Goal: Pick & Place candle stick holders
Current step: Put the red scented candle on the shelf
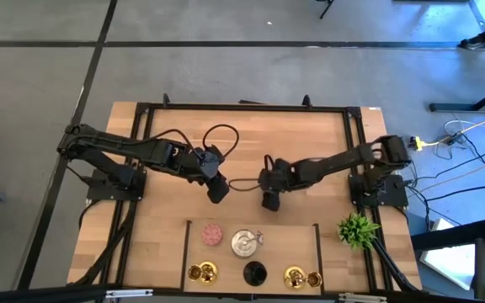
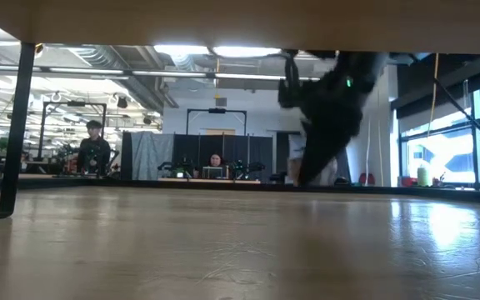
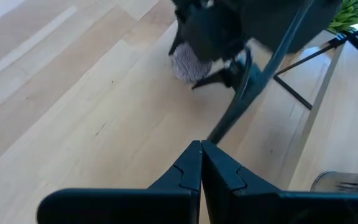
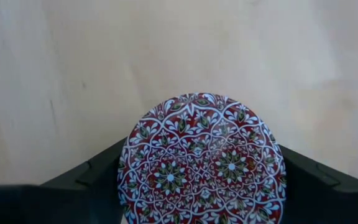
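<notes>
Holders mostly sit placed at 6 o'clock: 1 pink (image 1: 213, 233), 1 silver (image 1: 245, 243), 1 black (image 1: 254, 272), gold ones (image 1: 202, 272). Right gripper (image 1: 271, 200), mid-table, clasps a patterned round holder (image 4: 202, 158); left gripper (image 3: 201, 163) is closed, empty.

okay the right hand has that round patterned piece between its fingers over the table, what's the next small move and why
Probably carry it toward the marked area and lower it onto bare wood. The right hand straddles the patterned round holder mid-table, away from the pink holder and silver holder already there.
</notes>
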Robot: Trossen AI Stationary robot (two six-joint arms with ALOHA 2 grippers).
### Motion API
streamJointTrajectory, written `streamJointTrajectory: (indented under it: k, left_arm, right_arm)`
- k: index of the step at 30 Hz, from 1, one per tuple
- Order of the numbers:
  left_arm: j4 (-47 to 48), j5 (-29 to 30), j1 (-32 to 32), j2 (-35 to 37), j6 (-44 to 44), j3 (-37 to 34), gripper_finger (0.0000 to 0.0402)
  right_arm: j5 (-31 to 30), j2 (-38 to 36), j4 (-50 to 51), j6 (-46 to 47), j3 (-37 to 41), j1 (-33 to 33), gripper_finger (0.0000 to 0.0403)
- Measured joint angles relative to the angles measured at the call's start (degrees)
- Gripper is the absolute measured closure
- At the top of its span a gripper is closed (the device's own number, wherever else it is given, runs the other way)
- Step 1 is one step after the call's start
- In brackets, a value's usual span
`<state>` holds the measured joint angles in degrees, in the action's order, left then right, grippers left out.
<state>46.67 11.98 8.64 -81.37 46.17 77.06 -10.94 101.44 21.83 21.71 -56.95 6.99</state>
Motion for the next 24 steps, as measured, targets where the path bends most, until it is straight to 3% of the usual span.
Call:
streamJointTrajectory:
  k: [7,15,24]
  left_arm:
    - [-0.17,0.94,0.00,-0.01,-0.54,0.00,0.0400]
    - [-0.20,1.06,0.00,0.01,-0.89,0.00,0.0400]
    - [-0.19,2.03,1.57,-0.01,-0.20,0.00,0.0400]
  right_arm:
    - [0.50,-6.45,14.74,-3.41,-7.84,-2.61,0.0107]
    - [8.31,-12.77,27.86,-10.00,-16.25,-2.34,0.0107]
    - [17.11,-14.35,37.37,-11.69,-18.38,5.03,0.0107]
